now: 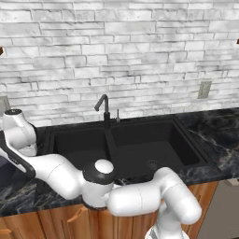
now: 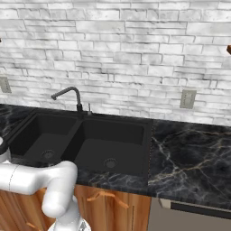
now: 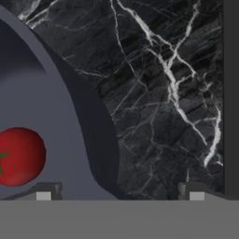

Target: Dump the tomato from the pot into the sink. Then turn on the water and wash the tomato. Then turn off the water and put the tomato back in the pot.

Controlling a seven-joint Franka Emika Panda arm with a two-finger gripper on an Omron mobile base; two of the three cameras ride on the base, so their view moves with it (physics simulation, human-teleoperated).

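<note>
In the hand view the pot point(image 3: 88, 116), dark blue-grey with a thick rounded rim, curves across the left side. The tomato point(image 3: 21, 156), a small red ball with a green stem, lies inside it at the lower left. My gripper point(image 3: 120, 195) is open just above the pot's rim. One fingertip point(image 3: 44, 195) is over the pot's inside beside the tomato, the other over the black marble counter point(image 3: 163, 93). Nothing is held. The black double-basin sink point(image 1: 186, 140) point(image 2: 144, 135) is to the right of the arm, and the pot's edge point(image 1: 4, 172) shows at the far left.
A black faucet point(image 1: 105, 109) point(image 2: 67, 94) stands behind the sink's centre divider. A white brick wall with outlets point(image 2: 187, 99) backs the counter. Marble counter stretches to the right of the sink point(image 2: 194, 158). My arm reaches leftward across the counter's front edge.
</note>
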